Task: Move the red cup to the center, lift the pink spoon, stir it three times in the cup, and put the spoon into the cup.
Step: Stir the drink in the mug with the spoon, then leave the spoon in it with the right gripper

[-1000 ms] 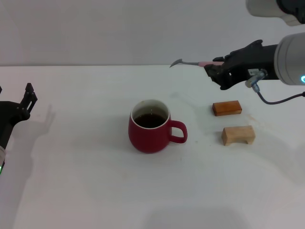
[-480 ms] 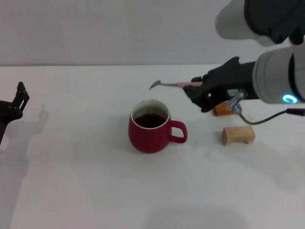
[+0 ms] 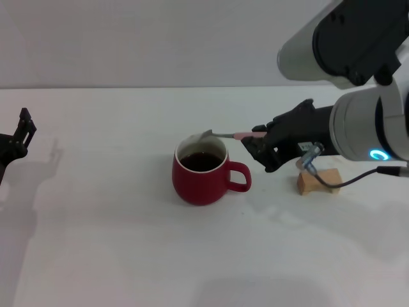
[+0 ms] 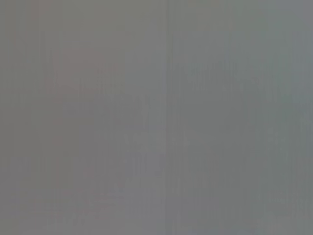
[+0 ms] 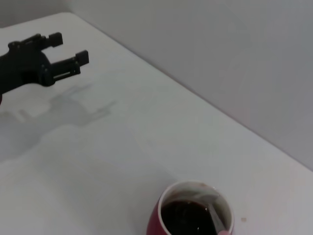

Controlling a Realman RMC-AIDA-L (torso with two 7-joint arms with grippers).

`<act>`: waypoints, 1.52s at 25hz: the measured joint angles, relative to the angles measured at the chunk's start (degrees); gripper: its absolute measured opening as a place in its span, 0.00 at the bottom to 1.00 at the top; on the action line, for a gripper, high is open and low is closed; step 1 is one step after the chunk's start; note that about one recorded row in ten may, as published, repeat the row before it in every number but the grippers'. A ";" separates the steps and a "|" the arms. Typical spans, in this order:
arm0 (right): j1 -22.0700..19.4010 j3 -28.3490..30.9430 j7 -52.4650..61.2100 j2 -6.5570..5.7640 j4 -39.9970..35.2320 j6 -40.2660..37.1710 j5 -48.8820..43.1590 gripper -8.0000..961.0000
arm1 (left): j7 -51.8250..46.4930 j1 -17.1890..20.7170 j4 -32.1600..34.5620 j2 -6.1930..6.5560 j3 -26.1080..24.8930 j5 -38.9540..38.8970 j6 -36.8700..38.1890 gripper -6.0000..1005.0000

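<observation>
Table: white, plain wall behind. Cup central, dark liquid inside, handle toward wood block. Spoon clenched in right gripper, bowl at cup's far rim. Left gripper at left edge, fingers apart. Broad bare surface front and left.

Dark-red cup — white inside, near-black liquid. Above its rim, spoon: silver bowl, pale pink handle. Right of cup, black right gripper; beyond it, light tan wooden block. White table throughout.
</observation>
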 joint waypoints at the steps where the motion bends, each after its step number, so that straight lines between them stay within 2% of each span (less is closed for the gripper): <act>1: -0.10 -0.31 0.00 0.00 -0.39 -0.34 0.00 0.17 | 0.00 0.01 0.00 0.00 0.00 0.00 0.01 0.80; 8: 0.16 -1.33 0.00 0.01 -4.00 -2.16 0.00 0.17 | 0.00 0.01 0.00 0.00 0.02 0.00 0.07 0.80; 23: 4.12 -3.84 0.00 0.12 -12.90 -5.82 0.45 0.17 | 0.00 0.11 0.15 0.00 -0.07 0.00 -0.23 0.80; 38: 10.56 -4.18 -0.01 0.25 -23.75 -11.80 0.66 0.17 | 0.00 -0.16 0.80 0.09 -0.82 0.00 -0.27 0.80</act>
